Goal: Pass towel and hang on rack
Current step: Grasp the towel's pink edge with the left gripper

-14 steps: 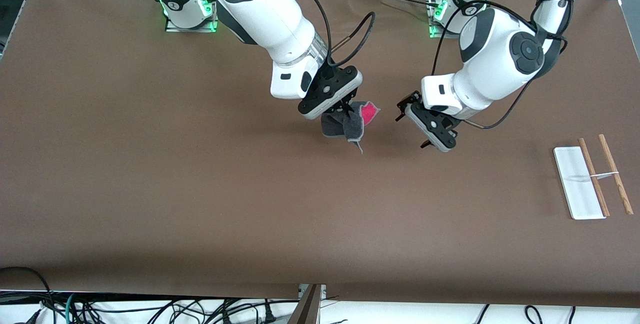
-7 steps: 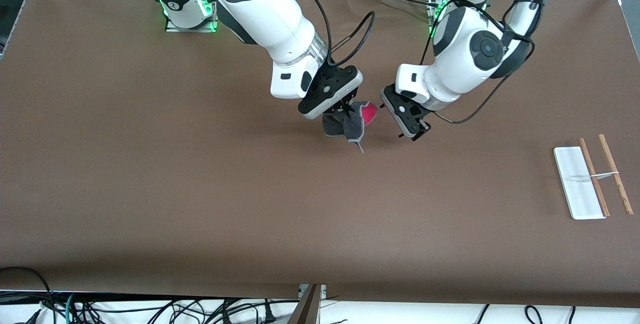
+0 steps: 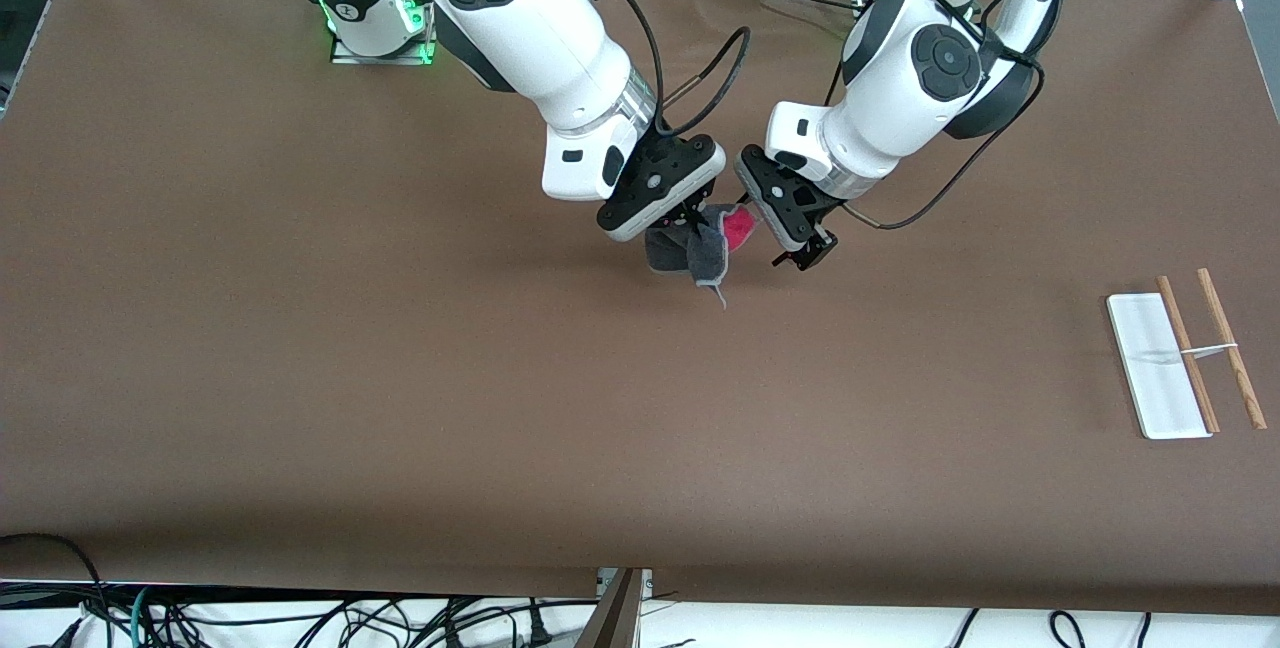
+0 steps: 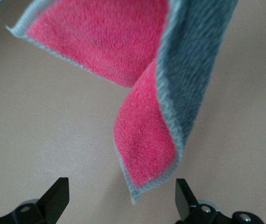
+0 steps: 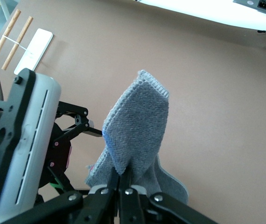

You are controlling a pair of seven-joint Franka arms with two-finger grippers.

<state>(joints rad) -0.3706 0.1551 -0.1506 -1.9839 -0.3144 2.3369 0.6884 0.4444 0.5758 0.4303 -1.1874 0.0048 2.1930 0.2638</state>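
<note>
The right claw (image 3: 688, 220) hangs over the middle of the brown desk (image 3: 400, 378), its fingers pinched tight together on a bunched fold of the towel (image 3: 700, 246). In the right wrist view the two fingertips (image 5: 120, 186) meet with no gap, and the dark grey cloth rises from between them to a stitched light-grey corner. The towel is clear of the desk surface: in the front view it droops below the claw with a grey corner pointing down and its pink-red underside showing toward the left arm's end.

The left claw (image 3: 800, 253) is over the desk just beside the towel, on the side toward the left arm's end. Its fingers (image 4: 56, 198) stand wide apart, with nothing between them. In the left wrist view the towel (image 4: 147, 93) hangs ahead of the spread fingers, pink-red face outward, grey face and light edging along one side; whether the cloth touches either finger cannot be told.

The rack (image 3: 1180, 358) stands on the desk at the left arm's end, well apart from both claws. Its flat white base lies beside two thin light-wood rods joined by a thin metal crosspiece. Nothing hangs on the rods.
</note>
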